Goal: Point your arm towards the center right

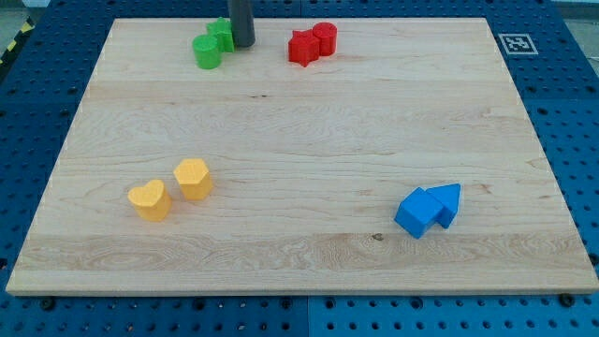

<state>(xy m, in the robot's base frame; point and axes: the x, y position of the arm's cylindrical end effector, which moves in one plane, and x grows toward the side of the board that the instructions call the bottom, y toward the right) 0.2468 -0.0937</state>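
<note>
From the one camera: my tip (242, 43) stands at the desk (299, 131) top edge, about twelve o'clock, touching the green blocks (213, 44). Red blocks (313, 43) lie just right. Yellow pair (170, 188) at eight, blue pair (429, 210) at four. No jaws here; centre right lies open.

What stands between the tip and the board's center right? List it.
Nothing visible. My tip sits at the view's top beside the green blocks; the red blocks lie right of it, above the diagonal path, and the blue blocks below.
</note>
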